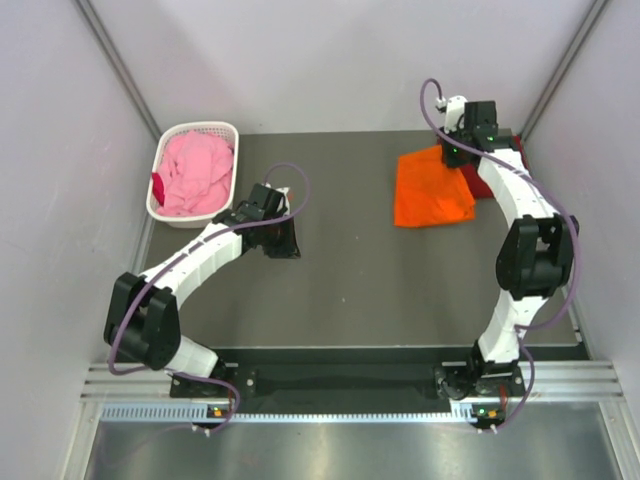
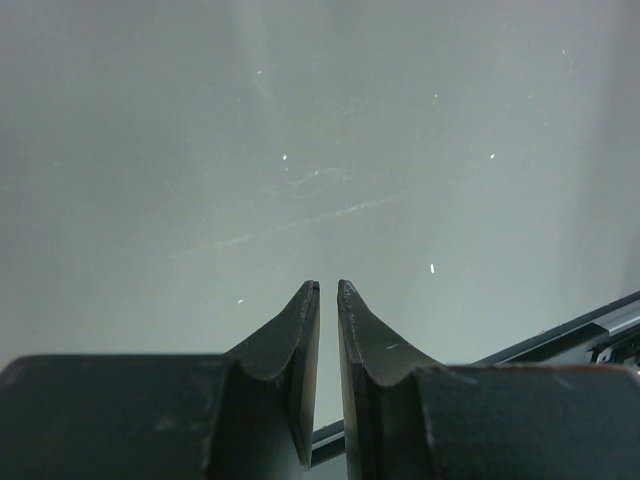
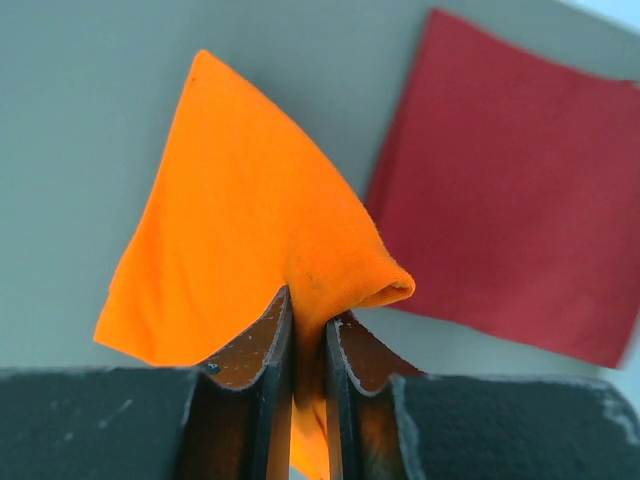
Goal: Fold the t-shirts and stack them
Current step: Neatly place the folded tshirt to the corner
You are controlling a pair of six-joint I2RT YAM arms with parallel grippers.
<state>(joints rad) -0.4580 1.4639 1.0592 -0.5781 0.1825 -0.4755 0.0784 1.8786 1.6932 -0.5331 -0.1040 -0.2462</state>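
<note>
The bright orange t-shirt (image 1: 430,190) hangs from my right gripper over the far right of the table. My right gripper (image 3: 308,305) is shut on a pinched fold of the orange t-shirt (image 3: 240,210) and shows in the top view (image 1: 452,155) at the shirt's far edge. The dark red t-shirt (image 3: 510,190) lies folded flat beside it, mostly hidden by the arm in the top view (image 1: 512,138). The pink t-shirt (image 1: 195,172) is bunched in the white basket. My left gripper (image 2: 328,290) is shut and empty over bare table, and shows left of centre in the top view (image 1: 280,238).
The white lattice basket (image 1: 160,170) stands at the far left by the wall. Side walls close in on both sides. A metal rail (image 1: 340,385) runs along the near edge by the arm bases.
</note>
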